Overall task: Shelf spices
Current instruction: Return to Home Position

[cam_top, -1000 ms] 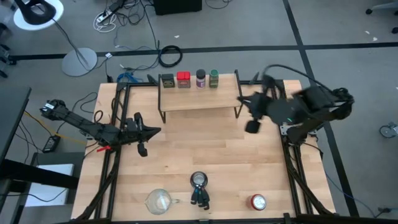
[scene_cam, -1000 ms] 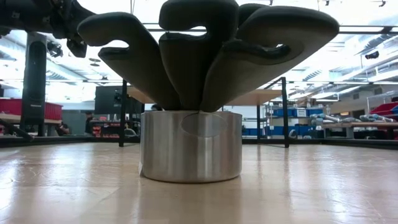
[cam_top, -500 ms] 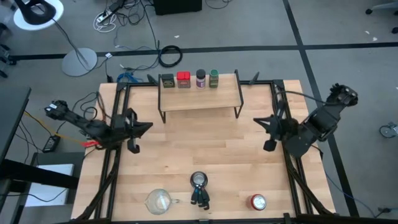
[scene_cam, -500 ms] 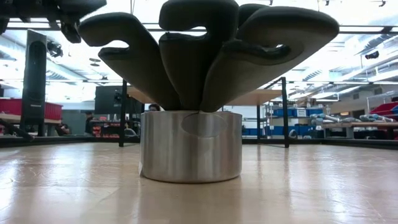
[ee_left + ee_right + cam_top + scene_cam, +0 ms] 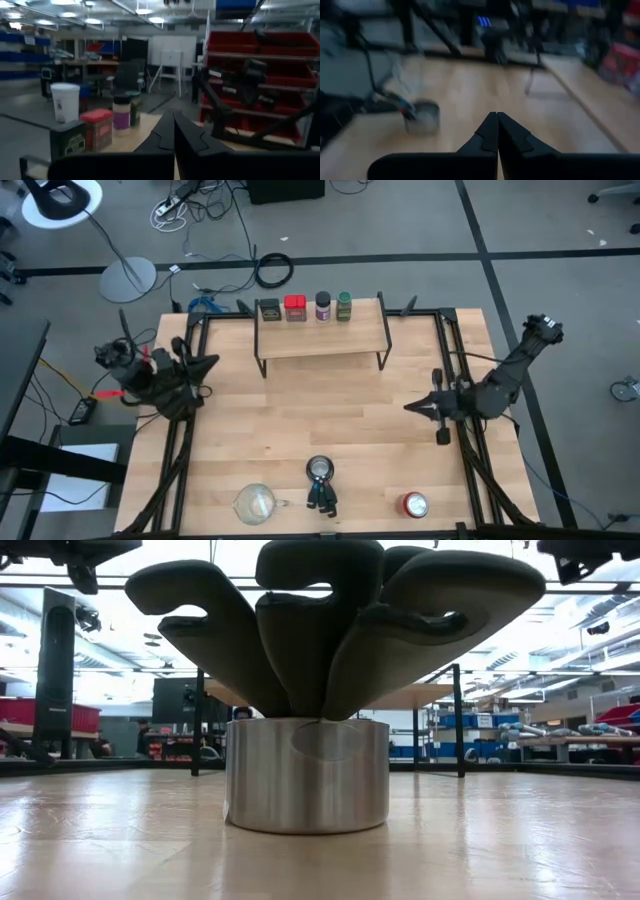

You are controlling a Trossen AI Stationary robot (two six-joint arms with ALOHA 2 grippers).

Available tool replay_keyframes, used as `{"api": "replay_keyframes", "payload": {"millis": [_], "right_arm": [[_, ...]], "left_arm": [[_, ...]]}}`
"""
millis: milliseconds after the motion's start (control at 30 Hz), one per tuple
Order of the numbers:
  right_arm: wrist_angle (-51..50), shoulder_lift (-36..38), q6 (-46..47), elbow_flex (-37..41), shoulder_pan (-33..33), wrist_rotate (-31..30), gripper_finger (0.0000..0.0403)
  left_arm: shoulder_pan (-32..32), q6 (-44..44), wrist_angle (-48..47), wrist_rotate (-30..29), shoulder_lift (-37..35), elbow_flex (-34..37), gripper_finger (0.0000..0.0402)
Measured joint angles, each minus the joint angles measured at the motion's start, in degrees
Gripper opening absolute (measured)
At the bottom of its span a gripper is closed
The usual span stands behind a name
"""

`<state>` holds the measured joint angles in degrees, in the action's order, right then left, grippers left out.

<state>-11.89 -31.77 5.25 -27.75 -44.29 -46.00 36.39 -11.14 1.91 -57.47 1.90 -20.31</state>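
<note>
Status: left gripper [image 5: 203,365] sits by the left edge of the pale wooden tabletop [image 5: 330,420], fingers pressed together, empty. The long light-wood shelf on black legs [image 5: 320,342] carries all four spices: dark olive square tin [image 5: 269,309], red square tin [image 5: 295,307], purple-labelled dark-lidded jar [image 5: 322,305], green-lidded green jar [image 5: 344,305]. Right gripper [image 5: 415,407] is near the right edge, pinched closed, empty. Shelving looks done; only parking the arms is left.

At upper centre, the shelf [image 5: 320,340] has a pale wood top on black legs. It bears a dark olive tin [image 5: 269,309], a red tin [image 5: 295,307], a purple-labelled jar [image 5: 322,305] and a green jar [image 5: 344,305]. The counter [image 5: 340,420] is blond, plank-striped.
</note>
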Motion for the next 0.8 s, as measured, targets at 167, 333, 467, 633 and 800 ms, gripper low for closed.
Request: {"api": "replay_keyframes", "payload": {"millis": [167, 333, 467, 633, 800], "right_arm": [[15.87, 6.43, -12.11, 7.71, 3.88, 5.99, 0.0000], [18.73, 7.56, -12.31, 11.72, 11.40, 14.00, 0.0000], [24.25, 6.05, -11.01, 14.66, 19.44, 23.99, 0.0000], [34.98, 2.08, -10.90, 18.92, 30.06, 37.81, 0.0000], [38.03, -1.15, -10.88, 20.15, 39.34, 48.44, 0.0000]], "left_arm": [[0.65, 2.87, -8.18, -0.95, -1.19, -2.41, 0.0001], [0.65, 2.63, -11.89, -0.92, -1.21, -1.93, 0.0001], [0.65, 5.22, -14.25, -0.89, -1.19, -1.63, 0.0001], [0.63, 6.02, -8.56, 1.30, -1.21, 3.19, 0.0001], [0.63, 8.43, -3.27, 2.01, -1.17, 9.91, 0.0001]]}}
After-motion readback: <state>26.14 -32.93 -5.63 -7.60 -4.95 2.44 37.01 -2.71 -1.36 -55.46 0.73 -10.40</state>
